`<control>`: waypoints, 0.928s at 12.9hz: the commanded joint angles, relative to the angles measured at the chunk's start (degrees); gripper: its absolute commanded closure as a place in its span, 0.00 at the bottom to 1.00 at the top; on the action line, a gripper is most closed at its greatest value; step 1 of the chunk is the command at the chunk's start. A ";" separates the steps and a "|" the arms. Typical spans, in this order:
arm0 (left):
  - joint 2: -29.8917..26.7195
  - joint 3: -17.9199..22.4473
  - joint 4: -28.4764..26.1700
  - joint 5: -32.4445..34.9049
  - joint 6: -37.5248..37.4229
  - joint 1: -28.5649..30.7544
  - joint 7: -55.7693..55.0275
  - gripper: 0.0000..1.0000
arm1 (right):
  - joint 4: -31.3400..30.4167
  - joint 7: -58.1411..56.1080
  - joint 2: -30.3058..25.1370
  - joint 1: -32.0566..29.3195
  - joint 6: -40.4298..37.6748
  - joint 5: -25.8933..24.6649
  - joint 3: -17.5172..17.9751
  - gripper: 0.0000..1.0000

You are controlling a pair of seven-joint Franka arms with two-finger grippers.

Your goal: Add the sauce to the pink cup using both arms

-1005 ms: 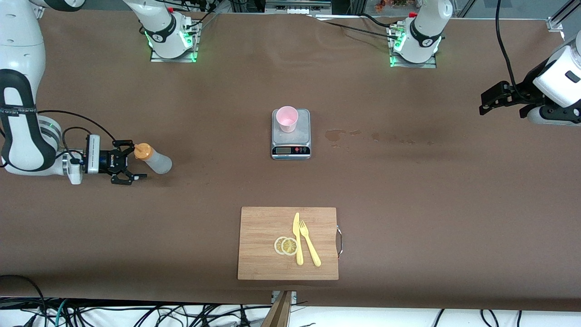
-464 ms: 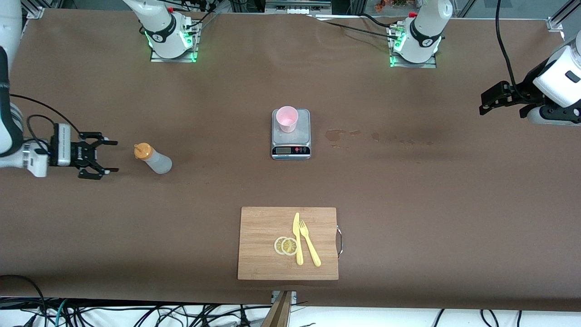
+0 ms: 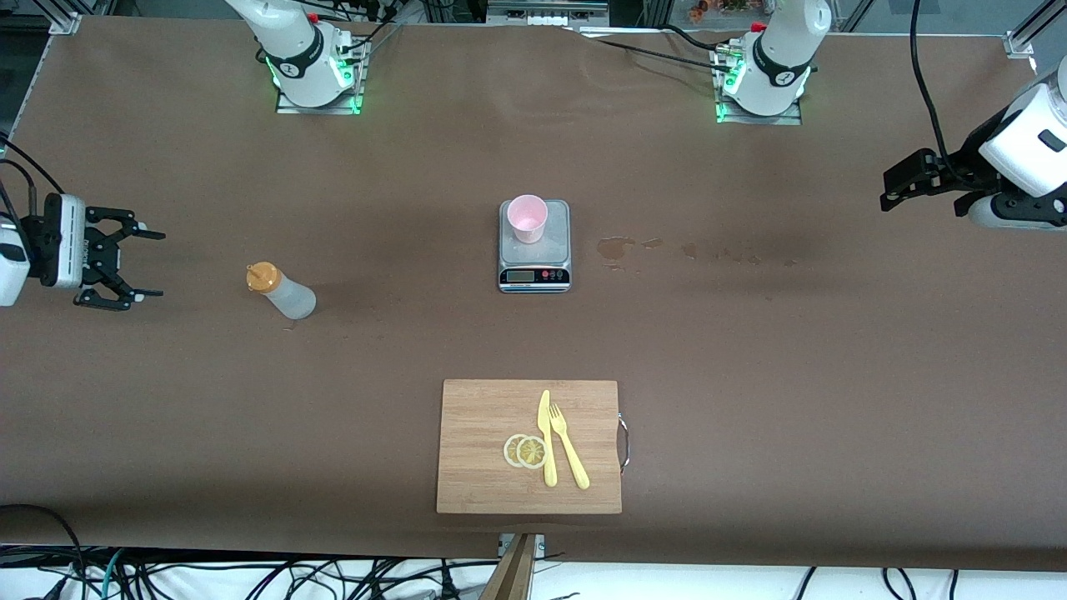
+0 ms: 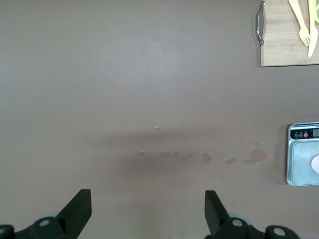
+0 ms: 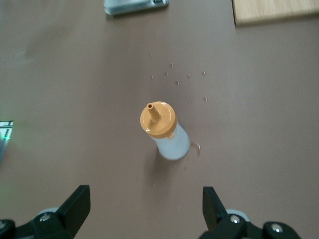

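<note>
Sauce bottle [image 3: 281, 292] upright, apparently ungripped.

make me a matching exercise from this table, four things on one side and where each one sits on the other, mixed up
Things:
1. pink cup
2. squeeze bottle
3. lemon slices
4. right gripper

Places:
A. on the cutting board
B. on the scale
C. at the right arm's end of the table, jaws open
D. standing on the bare table

Pairs: 1-B, 2-D, 3-A, 4-C
</note>
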 commanded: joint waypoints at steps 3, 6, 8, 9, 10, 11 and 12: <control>0.79 -0.09 1.81 -1.31 -1.26 0.38 -0.01 0.00 | -0.13 20.45 -8.82 2.41 0.06 -10.35 2.16 0.00; 0.79 -0.09 1.72 -1.31 -1.26 0.38 -0.01 0.00 | -0.22 35.72 -12.16 4.00 0.15 -11.07 2.08 0.00; 0.79 -0.09 1.72 -1.31 -1.26 0.38 -0.01 0.00 | -0.13 46.80 -13.92 5.84 0.41 -13.78 2.08 0.00; 0.79 -0.09 1.81 -1.31 -1.26 0.29 -0.01 0.00 | -0.13 52.25 -14.54 6.72 0.50 -15.01 2.08 0.00; 0.79 -0.09 1.72 -1.31 -1.26 0.38 -0.01 0.00 | -0.13 56.74 -14.63 7.25 0.76 -15.89 2.08 0.00; 0.79 -0.09 1.72 -1.22 -1.26 0.38 -0.10 0.00 | -0.13 61.40 -14.89 7.69 1.20 -16.08 2.16 0.00; 0.87 -0.17 1.63 -1.22 -1.35 0.29 -0.10 0.00 | -0.13 65.01 -15.15 8.30 1.73 -16.08 2.08 0.00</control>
